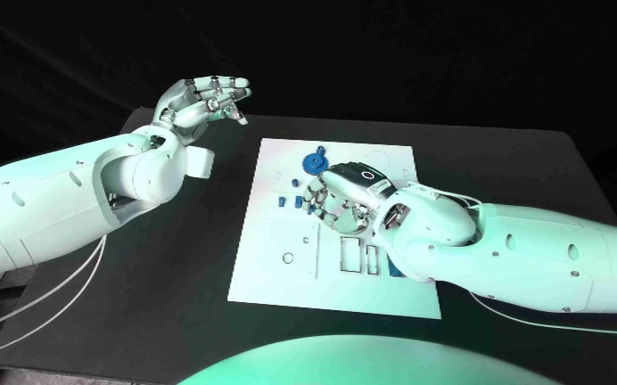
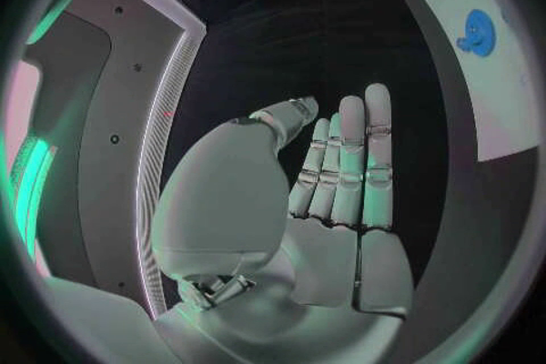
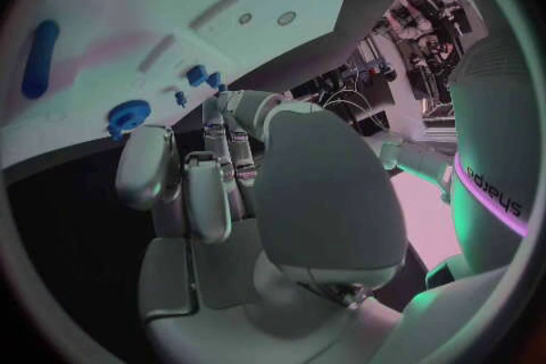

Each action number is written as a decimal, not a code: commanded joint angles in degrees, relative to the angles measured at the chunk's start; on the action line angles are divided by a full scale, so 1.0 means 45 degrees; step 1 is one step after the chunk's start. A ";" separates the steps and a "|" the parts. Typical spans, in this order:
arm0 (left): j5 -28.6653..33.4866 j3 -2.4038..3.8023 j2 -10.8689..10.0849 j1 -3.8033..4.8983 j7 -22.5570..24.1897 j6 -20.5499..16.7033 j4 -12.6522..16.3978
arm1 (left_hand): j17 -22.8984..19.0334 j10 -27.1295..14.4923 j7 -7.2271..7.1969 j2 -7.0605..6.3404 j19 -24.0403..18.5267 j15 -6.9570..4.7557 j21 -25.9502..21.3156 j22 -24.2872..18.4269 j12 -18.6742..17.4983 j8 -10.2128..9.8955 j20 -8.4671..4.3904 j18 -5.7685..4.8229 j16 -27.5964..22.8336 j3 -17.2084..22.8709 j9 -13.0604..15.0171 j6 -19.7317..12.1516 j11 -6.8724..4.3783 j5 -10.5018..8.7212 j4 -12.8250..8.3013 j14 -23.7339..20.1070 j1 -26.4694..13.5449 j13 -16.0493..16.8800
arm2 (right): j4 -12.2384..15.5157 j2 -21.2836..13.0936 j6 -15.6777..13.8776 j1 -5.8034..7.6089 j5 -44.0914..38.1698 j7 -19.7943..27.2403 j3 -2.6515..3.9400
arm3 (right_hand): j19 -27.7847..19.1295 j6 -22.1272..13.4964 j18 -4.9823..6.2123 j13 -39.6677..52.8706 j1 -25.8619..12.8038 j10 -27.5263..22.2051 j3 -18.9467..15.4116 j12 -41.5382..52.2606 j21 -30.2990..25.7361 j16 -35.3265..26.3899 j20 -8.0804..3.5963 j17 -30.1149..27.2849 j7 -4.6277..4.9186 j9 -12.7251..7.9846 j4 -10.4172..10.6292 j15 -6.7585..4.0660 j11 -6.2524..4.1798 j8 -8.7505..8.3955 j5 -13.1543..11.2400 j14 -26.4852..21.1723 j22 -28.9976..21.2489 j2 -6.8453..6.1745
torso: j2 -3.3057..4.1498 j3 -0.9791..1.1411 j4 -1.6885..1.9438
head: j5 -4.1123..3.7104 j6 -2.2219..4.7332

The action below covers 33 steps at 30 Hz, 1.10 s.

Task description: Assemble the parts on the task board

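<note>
Hidden and unclear parts on the board

The right hand (image 1: 345, 196) covers the middle of the board (image 1: 290, 260), so its fingertips and any part under them are hidden in the head view. In the right wrist view the thumb hides the fingertips too, so it is not clear if the hand holds something. The small blue parts (image 1: 299, 200) beside it are too small to tell their shape.

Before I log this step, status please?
Left hand open, raised off the board. Right hand over task board, grip unclear. Blue gear lies free. Nothing blocking.
</note>
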 commanded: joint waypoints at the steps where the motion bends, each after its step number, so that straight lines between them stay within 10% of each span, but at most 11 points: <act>1: 0.0124 0.0010 0.0045 0.0006 0.0020 0.0187 0.0054 | -0.0019 -0.0067 -0.0029 -0.0021 -0.0054 0.0014 0.0044 0.0011 0.0072 0.0061 0.0039 0.0160 0.0065 0.0016 -0.0001 -0.0071 0.0017 0.0076 -0.0070 -0.0067 -0.0010 -0.0019 | -0.0109 0.0164 0.0342 -0.0163 0.0078 0.0289 -0.0017 | -0.0065 0.0039 -0.0083 0.0023 -0.0151 0.0697 0.0078 0.0012 -0.0095 0.0046 -0.0054 -0.0022 0.0005 0.0020 -0.0036 -0.0080 -0.0631 0.0080 0.0041 0.0422 0.0940 0.0065 | 0.0007 0.0011 -0.0013 | 0.0071 -0.0066; 33: 0.0120 -0.0013 0.0155 0.0005 -0.0263 0.0113 -0.0035 | -0.0021 -0.0086 -0.0026 -0.0007 -0.0064 0.0020 0.0052 0.0018 0.0097 0.0084 0.0046 0.0161 0.0073 0.0014 0.0005 -0.0071 0.0020 0.0074 -0.0076 -0.0075 -0.0014 -0.0019 | -0.0397 0.0473 0.1140 -0.0772 -0.0649 0.0049 -0.0109 | -0.0062 0.0004 -0.0088 0.0029 -0.0197 0.0680 0.0099 -0.0029 -0.0079 0.0059 -0.0049 0.0012 0.0021 0.0038 -0.0092 -0.0069 -0.0618 0.0071 0.0032 0.0428 0.0958 0.0082 | 0.0022 0.0037 -0.0026 | 0.0309 -0.0220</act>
